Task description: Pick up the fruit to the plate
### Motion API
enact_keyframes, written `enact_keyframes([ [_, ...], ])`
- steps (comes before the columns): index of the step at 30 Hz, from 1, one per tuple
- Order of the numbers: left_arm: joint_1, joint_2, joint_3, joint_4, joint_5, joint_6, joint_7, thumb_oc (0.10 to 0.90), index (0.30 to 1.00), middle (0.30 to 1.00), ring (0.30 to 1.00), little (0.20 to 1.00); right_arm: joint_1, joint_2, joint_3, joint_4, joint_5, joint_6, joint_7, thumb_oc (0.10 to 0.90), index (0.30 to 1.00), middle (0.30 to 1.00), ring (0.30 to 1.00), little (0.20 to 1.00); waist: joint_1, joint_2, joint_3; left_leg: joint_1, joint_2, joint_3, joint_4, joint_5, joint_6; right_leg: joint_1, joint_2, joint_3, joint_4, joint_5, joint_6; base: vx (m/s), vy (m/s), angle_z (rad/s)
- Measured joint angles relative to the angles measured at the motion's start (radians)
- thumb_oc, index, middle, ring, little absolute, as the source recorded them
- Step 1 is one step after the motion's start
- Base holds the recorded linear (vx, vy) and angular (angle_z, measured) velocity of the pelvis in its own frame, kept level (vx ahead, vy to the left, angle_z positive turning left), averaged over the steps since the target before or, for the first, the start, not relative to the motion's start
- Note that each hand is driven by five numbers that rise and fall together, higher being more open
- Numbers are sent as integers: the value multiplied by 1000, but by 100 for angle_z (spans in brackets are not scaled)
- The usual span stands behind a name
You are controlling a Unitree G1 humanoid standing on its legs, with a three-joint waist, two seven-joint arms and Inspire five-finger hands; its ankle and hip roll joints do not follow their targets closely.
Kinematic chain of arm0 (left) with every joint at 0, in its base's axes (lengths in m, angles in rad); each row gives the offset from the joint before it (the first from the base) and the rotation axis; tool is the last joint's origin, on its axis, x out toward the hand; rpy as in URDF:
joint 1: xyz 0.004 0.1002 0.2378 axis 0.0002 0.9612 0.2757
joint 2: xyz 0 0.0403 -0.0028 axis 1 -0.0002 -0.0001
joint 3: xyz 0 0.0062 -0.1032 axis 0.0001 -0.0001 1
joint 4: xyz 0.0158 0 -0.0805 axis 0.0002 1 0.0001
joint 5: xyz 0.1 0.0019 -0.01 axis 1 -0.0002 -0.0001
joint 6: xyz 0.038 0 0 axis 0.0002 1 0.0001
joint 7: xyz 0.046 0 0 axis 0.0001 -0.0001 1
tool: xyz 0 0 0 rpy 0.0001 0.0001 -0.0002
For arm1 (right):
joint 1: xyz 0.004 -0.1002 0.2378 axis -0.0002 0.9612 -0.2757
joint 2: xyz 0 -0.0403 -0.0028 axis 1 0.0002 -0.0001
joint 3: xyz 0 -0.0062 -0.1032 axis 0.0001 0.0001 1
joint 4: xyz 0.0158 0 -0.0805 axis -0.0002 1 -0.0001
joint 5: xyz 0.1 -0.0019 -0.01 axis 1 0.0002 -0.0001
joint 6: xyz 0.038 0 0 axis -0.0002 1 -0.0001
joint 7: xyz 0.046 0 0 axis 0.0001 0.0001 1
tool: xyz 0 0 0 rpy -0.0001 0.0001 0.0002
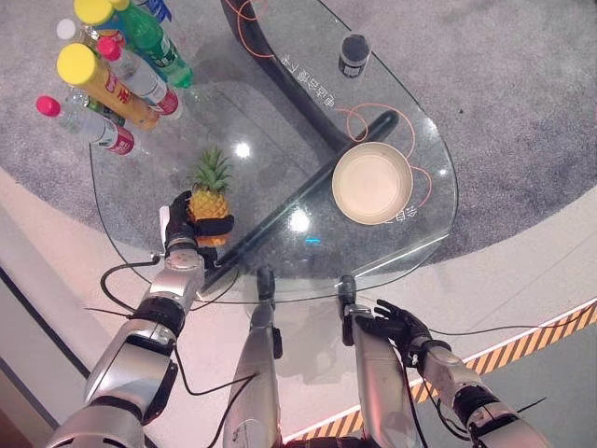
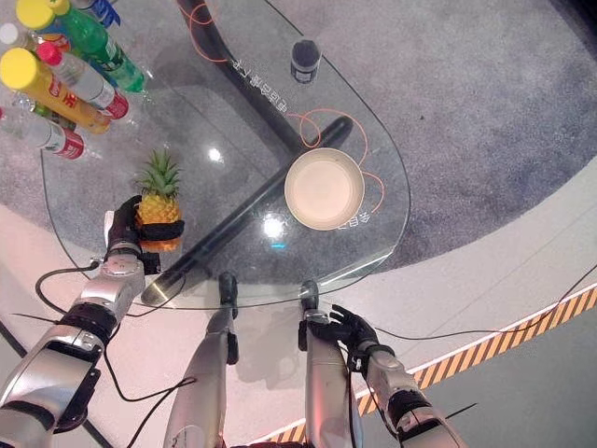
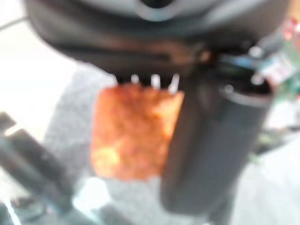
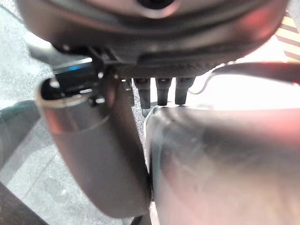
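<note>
I have the small orange-bodied pineapple with its green leafy crown [image 1: 211, 193] lying on its side on the clear curved glass table [image 1: 424, 149], and my left hand [image 1: 180, 227] has its dark fingers open round the fruit's lower body from the near side. The left wrist view shows orange rind between thumb and fingers, though it is blurred, so I would only say the grip looks still open around it. The pineapple's long axis runs near to far, crown away from me.

The round cream-coloured shallow plate [image 1: 372, 182] lies well apart to my right, on the far side of the dark table frame showing beneath the glass. The carry therefore goes sideways to the right, across bare glass with nothing standing in the path. The cluster of coloured plastic bottles [image 1: 112, 70] sits beyond and to the left, away from that line; the small dark cylindrical cup [image 1: 354, 53] is further back.

My right hand [image 1: 396, 324] hangs low off the near table edge, fingers spread open and holding nothing. The plate sits near the right-hand rim, so I would judge overshoot the main risk.
</note>
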Motion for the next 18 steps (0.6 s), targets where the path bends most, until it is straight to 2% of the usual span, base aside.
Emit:
enact_keyframes([
  [1, -4, 1, 0, 7, 0, 0, -2, 800, 900, 900, 900, 900, -2, 0, 1, 0, 0, 0, 0, 800, 900, 900, 900, 900, -1, 0, 0, -4, 0, 0, 3, -1, 0, -4, 0, 1, 0, 1, 0, -10, 19, -4],
  [2, -7, 4, 0, 6, 0, 1, -2, 751, 858, 858, 858, 851, -4, 0, 1, 0, 0, 0, 0, 800, 900, 900, 900, 900, -2, -1, -1, -12, 0, 0, 9, -3, 0, -9, 0, 2, 0, 3, 0, 0, 0, 0],
  [3, -9, 6, 0, 6, 0, 1, -3, 644, 766, 766, 766, 744, -5, 0, 1, 0, 0, 0, 0, 800, 900, 900, 900, 900, -3, -1, -1, -15, 0, 0, 13, -4, 0, -11, 0, 2, 0, 3, -1, 0, 0, 0],
  [4, -13, 10, 0, 6, 0, 9, -7, 369, 531, 531, 531, 469, -6, 0, 3, 0, 0, 0, -1, 800, 900, 900, 900, 900, -4, -2, -5, -25, 0, 2, 20, -6, -1, -19, 0, 5, 0, 5, 1, 0, 0, 0],
  [6, -18, 14, -2, 5, 0, 24, -18, 100, 300, 300, 300, 200, -7, 0, 5, 0, 0, 0, -5, 800, 900, 900, 900, 900, -3, -2, -8, -32, -3, 3, 23, -6, -1, -25, -2, 8, 0, 7, 2, 0, 0, 0],
  [18, -48, 33, -4, 35, 4, 32, -46, 100, 300, 300, 300, 200, -18, 0, 20, -2, 5, 8, -24, 800, 900, 900, 900, 900, -7, -11, -12, -51, -18, 7, 31, -7, 4, -36, -10, 12, -5, 15, 15, 0, 0, 0],
])
